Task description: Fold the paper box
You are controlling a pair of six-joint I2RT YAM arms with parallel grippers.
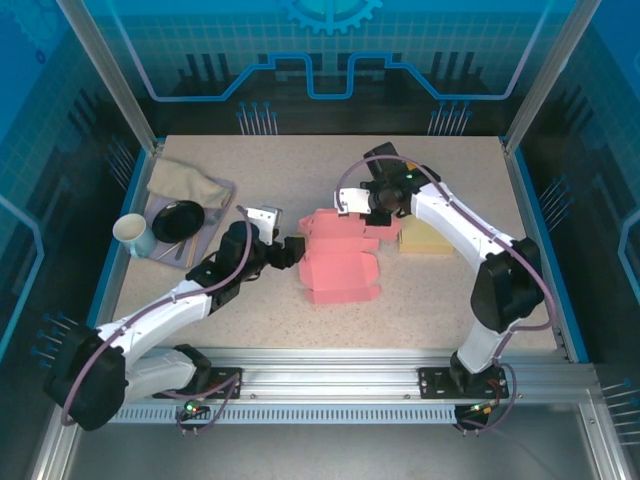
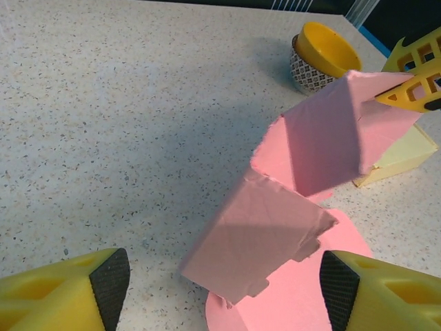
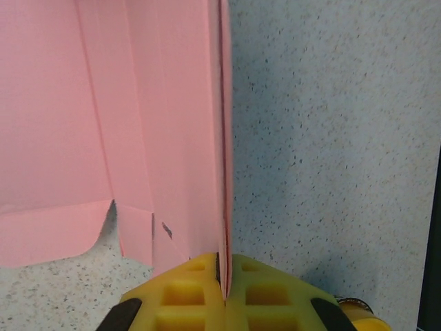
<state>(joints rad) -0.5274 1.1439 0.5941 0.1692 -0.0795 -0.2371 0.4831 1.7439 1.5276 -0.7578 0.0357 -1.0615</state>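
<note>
Right fingers [image 3: 182, 293] pinched on pink paper box [image 1: 340, 275] wall, propping it upright; left fingers [image 2: 52, 296] spread apart facing a flap.

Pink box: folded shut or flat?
Partly folded. The pink box has panels standing up, one pinched in the right gripper's shut jaws; a rounded flap lies flat on the table. Not closed.

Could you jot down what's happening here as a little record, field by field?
Object: pink paper box, partly folded, on the table
Right end effector: shut on the edge of a box panel
Left end effector: open, straddling a flap, not gripping
Nearby: pale yellow block beside the box
</note>
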